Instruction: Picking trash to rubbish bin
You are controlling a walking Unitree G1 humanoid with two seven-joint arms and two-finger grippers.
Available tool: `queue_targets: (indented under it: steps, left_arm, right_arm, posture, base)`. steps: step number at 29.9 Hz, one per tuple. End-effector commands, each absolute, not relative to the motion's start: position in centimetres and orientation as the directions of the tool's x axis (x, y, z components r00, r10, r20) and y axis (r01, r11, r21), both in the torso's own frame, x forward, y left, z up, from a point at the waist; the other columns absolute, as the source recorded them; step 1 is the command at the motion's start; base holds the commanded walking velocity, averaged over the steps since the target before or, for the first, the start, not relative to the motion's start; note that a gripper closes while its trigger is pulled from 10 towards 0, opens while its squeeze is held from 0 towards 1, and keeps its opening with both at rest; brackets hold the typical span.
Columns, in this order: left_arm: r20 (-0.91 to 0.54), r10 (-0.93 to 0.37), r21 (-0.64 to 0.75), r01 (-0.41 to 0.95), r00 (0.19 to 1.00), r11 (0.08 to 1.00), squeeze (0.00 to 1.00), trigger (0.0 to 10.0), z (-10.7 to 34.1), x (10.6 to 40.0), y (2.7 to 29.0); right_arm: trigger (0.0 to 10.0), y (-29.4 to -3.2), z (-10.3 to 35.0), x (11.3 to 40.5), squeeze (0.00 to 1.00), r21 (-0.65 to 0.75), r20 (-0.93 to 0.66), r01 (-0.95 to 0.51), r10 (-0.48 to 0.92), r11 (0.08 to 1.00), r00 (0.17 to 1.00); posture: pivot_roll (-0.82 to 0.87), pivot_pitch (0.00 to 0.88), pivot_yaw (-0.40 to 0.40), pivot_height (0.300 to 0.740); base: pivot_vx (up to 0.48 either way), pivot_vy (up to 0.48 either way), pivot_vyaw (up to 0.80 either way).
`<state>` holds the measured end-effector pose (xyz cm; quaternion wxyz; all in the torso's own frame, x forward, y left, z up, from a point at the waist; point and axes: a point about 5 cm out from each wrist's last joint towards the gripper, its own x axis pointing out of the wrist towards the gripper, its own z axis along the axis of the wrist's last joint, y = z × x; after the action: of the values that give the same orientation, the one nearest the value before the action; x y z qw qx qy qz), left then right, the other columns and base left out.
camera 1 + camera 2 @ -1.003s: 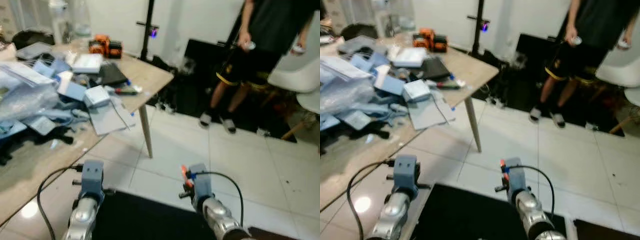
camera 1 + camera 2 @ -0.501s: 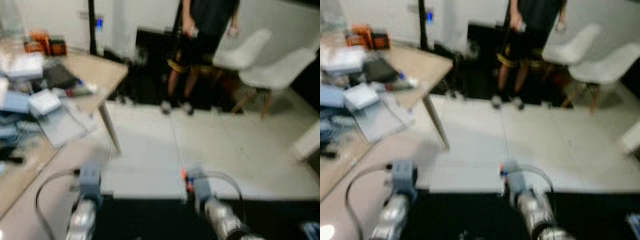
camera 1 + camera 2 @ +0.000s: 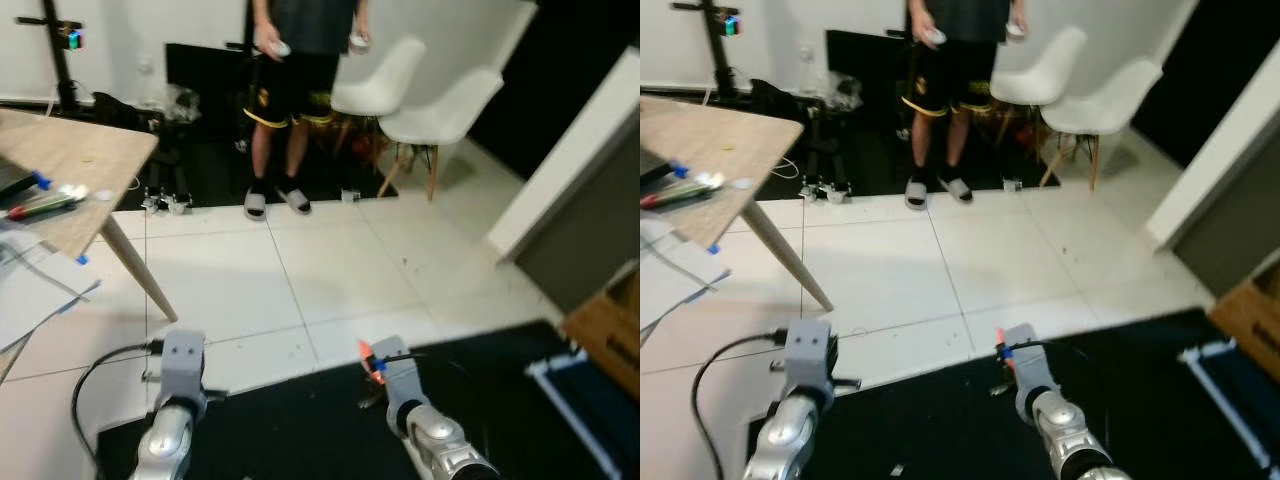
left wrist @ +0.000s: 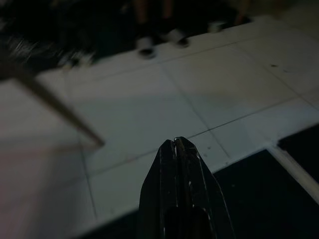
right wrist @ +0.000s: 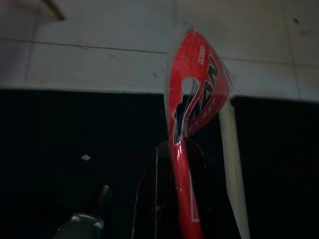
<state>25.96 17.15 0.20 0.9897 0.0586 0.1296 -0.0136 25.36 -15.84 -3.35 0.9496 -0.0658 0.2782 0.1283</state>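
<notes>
A red printed wrapper (image 5: pixel 197 84) sticks up from between the black fingers of my right gripper (image 5: pixel 177 149), which is shut on it. In the left eye view a red corner of the wrapper (image 3: pixel 368 356) peeks out beside the right wrist, low over the edge of a black mat (image 3: pixel 300 430). My left gripper (image 4: pixel 177 142) is shut with nothing in it, held above the seam between the white tiles and the mat. Both silver arms reach forward at the bottom of the eye views.
A person (image 3: pixel 295 80) stands at the back holding controllers, with two white chairs (image 3: pixel 440 110) to the right. A wooden table (image 3: pixel 70 160) with pens and papers is at the left. A grey wall panel (image 3: pixel 590 220) and a cardboard box (image 3: pixel 610 330) close the right side.
The camera has swung to the right: the cluttered table slid off to the left, and the chairs, wall panel and box came into view. Both arms have swung along with the camera, wrapper still gripped.
</notes>
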Motion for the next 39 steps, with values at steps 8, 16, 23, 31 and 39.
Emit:
queue_targets:
  steps: [8, 16, 23, 31, 39]
  left_arm:
    - [-0.283, -0.085, 0.158, 0.134, 0.955, 0.978, 0.0, 10.0, 0.8, 26.8, 17.8]
    - [-0.297, -0.095, 0.14, 0.142, 0.95, 0.98, 0.0, 10.0, 0.4, 26.2, 17.2]
    - [-0.29, -0.036, 0.082, 0.063, 0.956, 0.995, 0.0, 10.0, 0.2, 25.7, 17.4]
    - [-0.291, -0.008, 0.016, 0.013, 0.957, 1.0, 0.0, 10.0, 0.0, 25.2, 17.5]
    - [-0.3, 0.017, 0.035, -0.006, 0.954, 0.999, 0.0, 10.0, -0.2, 25.1, 17.7]
  right_arm:
    - [10.0, -16.2, -4.3, 23.9, 0.0, -0.012, -0.544, -0.166, 0.133, 0.986, 0.828]
    - [10.0, -16.5, -4.2, 24.1, 0.0, 0.006, -0.537, -0.135, 0.117, 0.991, 0.835]
    - [10.0, -15.3, -3.6, 24.9, 0.0, 0.015, -0.519, -0.183, 0.164, 0.983, 0.839]
    - [10.0, -15.2, -3.4, 25.1, 0.0, 0.011, -0.516, -0.207, 0.183, 0.978, 0.837]
    - [10.0, -15.4, -3.4, 25.2, 0.0, 0.009, -0.518, -0.214, 0.188, 0.977, 0.835]
  posture:
    - [0.07, 0.012, 0.021, 0.74]
    - [0.1, 0.021, 0.004, 0.74]
    - [0.09, 0.023, -0.031, 0.74]
    - [0.08, 0.024, -0.055, 0.74]
    - [0.06, 0.026, -0.08, 0.74]
  base:
    - [0.0, 0.0, -0.8]
    - [0.0, 0.0, -0.8]
    - [0.0, 0.0, -0.8]
    - [0.0, 0.0, -0.8]
    - [0.0, 0.0, -0.8]
